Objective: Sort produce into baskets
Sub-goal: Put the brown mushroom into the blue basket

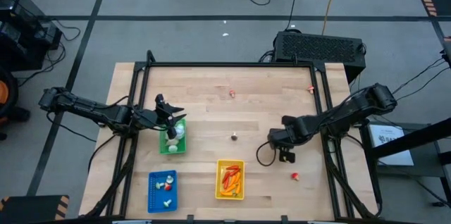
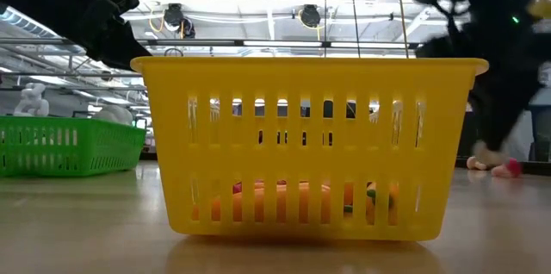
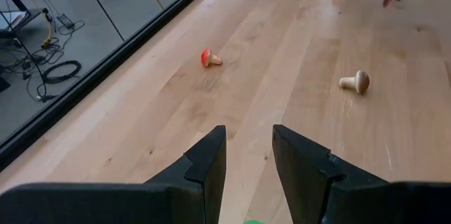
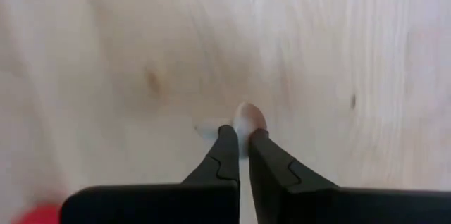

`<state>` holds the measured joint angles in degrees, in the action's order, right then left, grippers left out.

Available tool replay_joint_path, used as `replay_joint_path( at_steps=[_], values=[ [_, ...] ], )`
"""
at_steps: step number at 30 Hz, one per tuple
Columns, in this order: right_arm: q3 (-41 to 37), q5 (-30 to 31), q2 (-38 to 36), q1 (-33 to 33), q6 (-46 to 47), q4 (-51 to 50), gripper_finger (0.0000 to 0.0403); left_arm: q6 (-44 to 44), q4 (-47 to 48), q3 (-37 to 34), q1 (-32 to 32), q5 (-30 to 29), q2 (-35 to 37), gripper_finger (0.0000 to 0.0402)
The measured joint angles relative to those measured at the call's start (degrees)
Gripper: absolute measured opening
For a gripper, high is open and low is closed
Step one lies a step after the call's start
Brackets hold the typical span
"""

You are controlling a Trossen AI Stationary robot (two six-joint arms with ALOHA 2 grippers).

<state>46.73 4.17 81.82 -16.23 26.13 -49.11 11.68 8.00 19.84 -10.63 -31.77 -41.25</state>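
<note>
- Right of the table's centre, the right gripper is down at the wood, fingers nearly pressed together on a small pale mushroom-shaped piece; the right wrist view shows the pinch, while the high view hides the piece under the gripper.
- Over the green basket at the left, the left gripper hangs with its fingers spread and nothing between them.
- Left wrist view shows loose produce on the wood: a brown-capped mushroom and a red-capped one; the high view gives them only as specks.
- Yellow basket holds orange and red pieces; blue basket holds white ones. Both sit at the near edge.
- Low view is filled by the yellow basket's slotted wall; the blue basket is not visible there.
- A red piece lies near the right gripper, blurred at the corner of the right wrist view.
- Bare wood lies open between the two arms.
</note>
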Motion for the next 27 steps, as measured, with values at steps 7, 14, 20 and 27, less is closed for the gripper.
replay_joint_path(
  at_steps=[7, 14, 20, 27],
  values=[
    [7.01, 0.51, -0.02, 0.00, -5.29, 14.70, 0.0002, 0.00, -0.03, 0.00, 0.00, 0.04, 0.00, 0.0125],
    [7.98, 0.88, 1.29, 0.00, -15.63, 41.53, 0.0002, 0.00, -0.08, 0.00, 0.00, 0.24, 0.00, 0.0125],
    [7.99, 0.14, 9.87, 0.00, -22.92, 62.88, 0.0002, 0.02, -0.21, 0.00, 0.00, 0.24, 0.02, 0.0125],
    [11.73, -4.12, 24.18, 0.02, -28.15, 87.17, 0.0002, 0.02, -0.18, 0.00, 0.00, 0.26, 0.02, 0.0125]
  ],
)
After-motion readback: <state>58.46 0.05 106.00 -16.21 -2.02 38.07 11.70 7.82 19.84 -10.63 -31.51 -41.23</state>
